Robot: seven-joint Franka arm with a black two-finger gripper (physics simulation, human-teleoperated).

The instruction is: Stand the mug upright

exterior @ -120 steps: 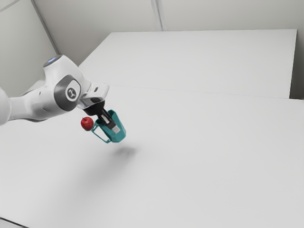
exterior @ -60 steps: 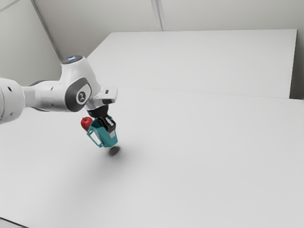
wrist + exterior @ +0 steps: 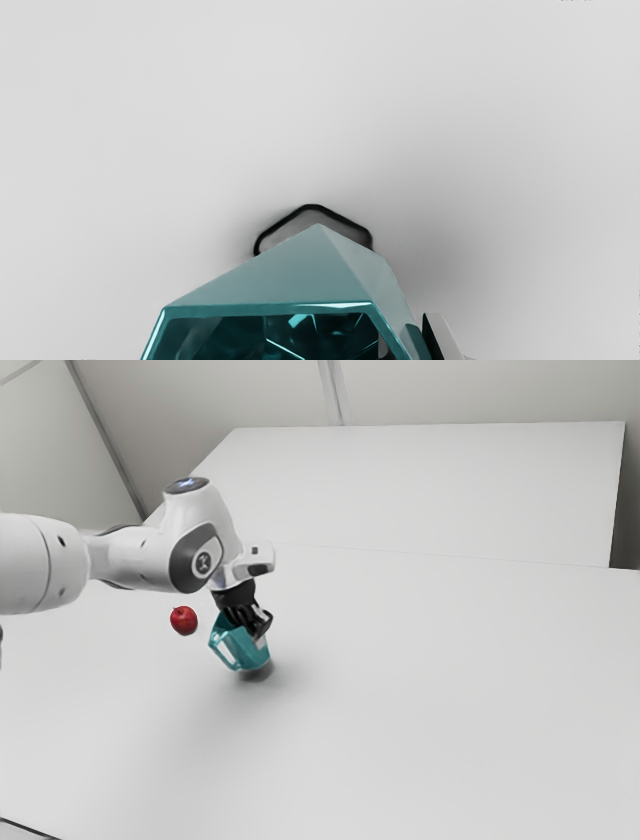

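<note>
- White jointed arm [image 3: 140, 558] comes in from the exterior view's left, its hand angled down over the white table [image 3: 420, 700].
- Round red apple [image 3: 184, 620] sits apart, likely out of harm's way.
- Teal faceted mug [image 3: 238, 648] is held low, mouth upward, slightly tilted; I can't tell whether its base touches down.
- Black two-finger gripper [image 3: 258, 639] is clamped on the mug's wall, one finger [image 3: 442, 336] outside, presumably leaving the base free for standing.
</note>
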